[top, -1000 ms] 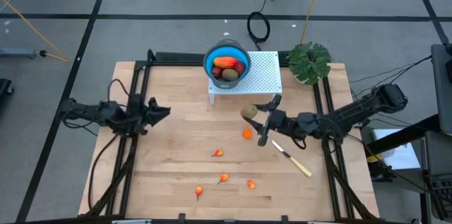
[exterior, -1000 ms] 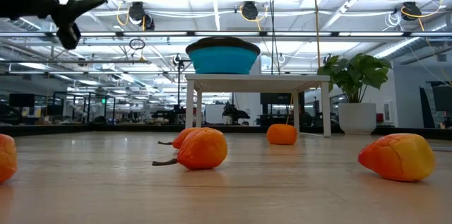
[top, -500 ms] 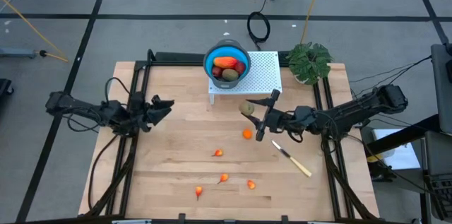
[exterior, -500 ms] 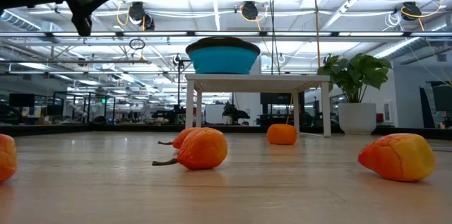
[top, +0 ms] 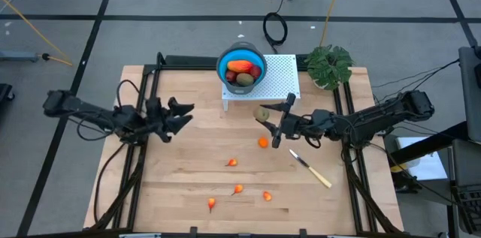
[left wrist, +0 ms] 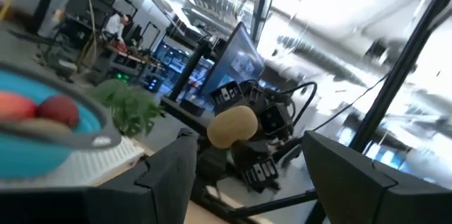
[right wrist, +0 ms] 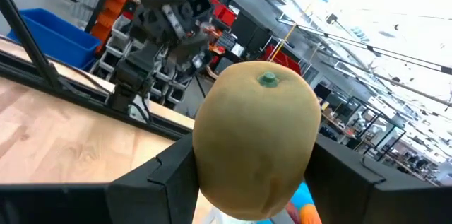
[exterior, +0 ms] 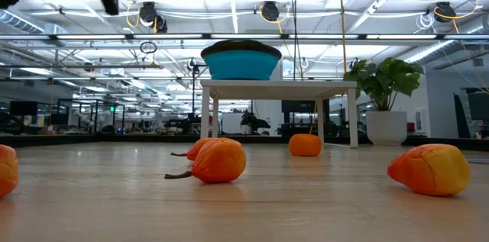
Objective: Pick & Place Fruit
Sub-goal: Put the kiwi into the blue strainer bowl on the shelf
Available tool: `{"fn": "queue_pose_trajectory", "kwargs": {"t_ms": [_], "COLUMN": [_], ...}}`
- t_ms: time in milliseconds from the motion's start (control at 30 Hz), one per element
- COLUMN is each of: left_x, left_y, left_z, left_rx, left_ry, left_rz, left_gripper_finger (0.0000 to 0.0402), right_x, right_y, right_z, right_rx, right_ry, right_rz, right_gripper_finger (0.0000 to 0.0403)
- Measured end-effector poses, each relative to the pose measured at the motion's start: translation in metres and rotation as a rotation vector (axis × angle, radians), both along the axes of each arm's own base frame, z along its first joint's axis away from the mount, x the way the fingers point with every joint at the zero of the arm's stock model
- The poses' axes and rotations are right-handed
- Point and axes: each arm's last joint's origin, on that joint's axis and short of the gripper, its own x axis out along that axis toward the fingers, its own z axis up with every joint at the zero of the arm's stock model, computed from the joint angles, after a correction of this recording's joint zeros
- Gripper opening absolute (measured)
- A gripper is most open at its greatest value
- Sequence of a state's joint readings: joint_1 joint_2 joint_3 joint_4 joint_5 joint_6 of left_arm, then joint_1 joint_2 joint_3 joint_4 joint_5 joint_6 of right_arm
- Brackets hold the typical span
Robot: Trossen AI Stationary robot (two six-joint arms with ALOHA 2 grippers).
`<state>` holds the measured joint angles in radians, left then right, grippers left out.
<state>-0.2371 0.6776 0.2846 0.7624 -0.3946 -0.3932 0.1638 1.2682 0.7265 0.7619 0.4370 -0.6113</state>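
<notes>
Since a second ago my left gripper (top: pixel 183 115) has reached further over the table and spread its fingers, carrying nothing. My right gripper (top: pixel 270 119) has edged toward the bowl (top: pixel 240 69), clamped on a kiwi (right wrist: pixel 256 139): brown-green, smooth, oval, with a green stem dot. It sits between both fingers, lifted above the table, beside the white stand (top: pixel 282 80).
</notes>
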Motion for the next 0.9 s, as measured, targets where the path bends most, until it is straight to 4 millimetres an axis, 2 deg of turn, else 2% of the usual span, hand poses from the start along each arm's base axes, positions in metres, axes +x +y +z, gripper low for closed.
{"fn": "queue_pose_trajectory", "kwargs": {"t_ms": [400, 700, 900], "left_x": [0.063, 0.110, 0.137], "left_y": [-0.015, -0.026, -0.029], "left_z": [0.047, 0.064, 0.067], "left_rx": [0.258, 0.352, 0.423], "left_ry": [0.336, 0.427, 0.482], "left_rz": [0.046, 0.053, 0.110], "left_gripper_finger": [0.0260, 0.0260, 0.0260], "right_x": [0.001, 0.000, 0.001], "right_y": [0.000, -0.003, -0.005], "right_z": [-0.007, -0.011, -0.016], "right_rx": [-0.046, -0.081, -0.084], "right_ry": [0.080, 0.148, 0.182], "right_rz": [-0.013, -0.130, -0.197], "right_gripper_finger": [0.0208, 0.0208, 0.0208]}}
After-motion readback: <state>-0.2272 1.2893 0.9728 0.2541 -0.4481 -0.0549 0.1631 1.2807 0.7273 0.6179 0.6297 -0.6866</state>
